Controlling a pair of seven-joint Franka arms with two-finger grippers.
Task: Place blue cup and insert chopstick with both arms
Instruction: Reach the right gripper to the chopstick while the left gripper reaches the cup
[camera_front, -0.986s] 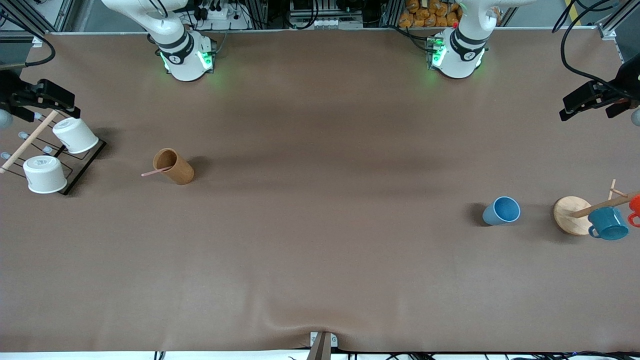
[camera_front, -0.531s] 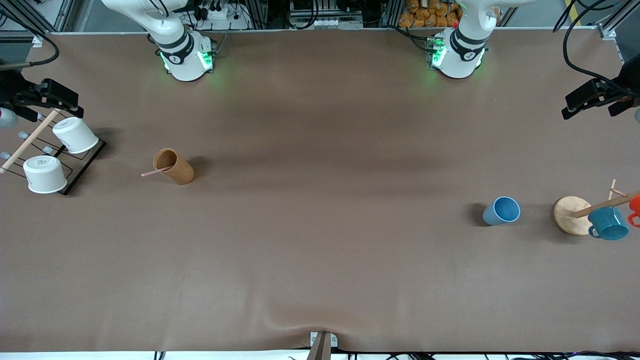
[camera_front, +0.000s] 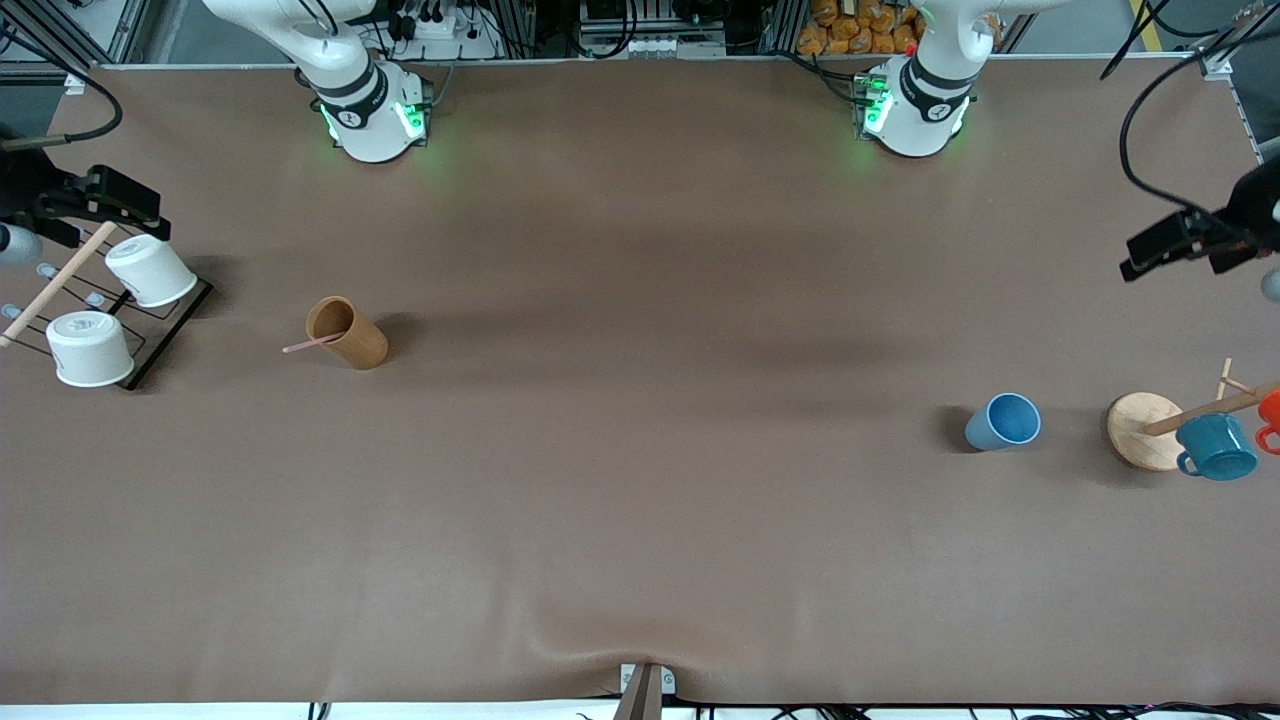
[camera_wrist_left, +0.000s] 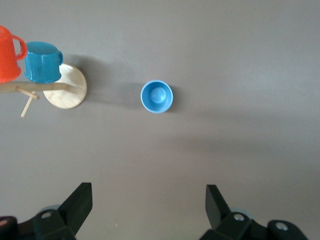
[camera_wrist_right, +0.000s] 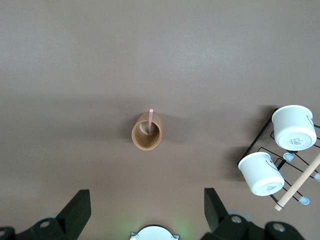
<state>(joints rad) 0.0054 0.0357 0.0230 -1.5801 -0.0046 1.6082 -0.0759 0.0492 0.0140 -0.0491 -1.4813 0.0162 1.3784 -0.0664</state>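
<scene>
Nothing done yet. Blue cup (camera_front: 1004, 421) upright on tabletop (camera_front: 640, 520), near left arm's end, beside mug stand (camera_front: 1145, 430). Chopstick (camera_front: 312, 344) in brown cup (camera_front: 346, 333), well apart. Left hand (camera_wrist_left: 147, 207) & right hand (camera_wrist_right: 146, 210) up high, spread, empty. Grab, place, insert all left.

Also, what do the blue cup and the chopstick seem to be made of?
The blue cup looks like smooth plastic or glazed ceramic: even light-blue colour with a soft sheen; which one is unclear. The chopstick, standing in the brown cup, is thin, pale pink and matte, perhaps plastic or painted wood.
</scene>
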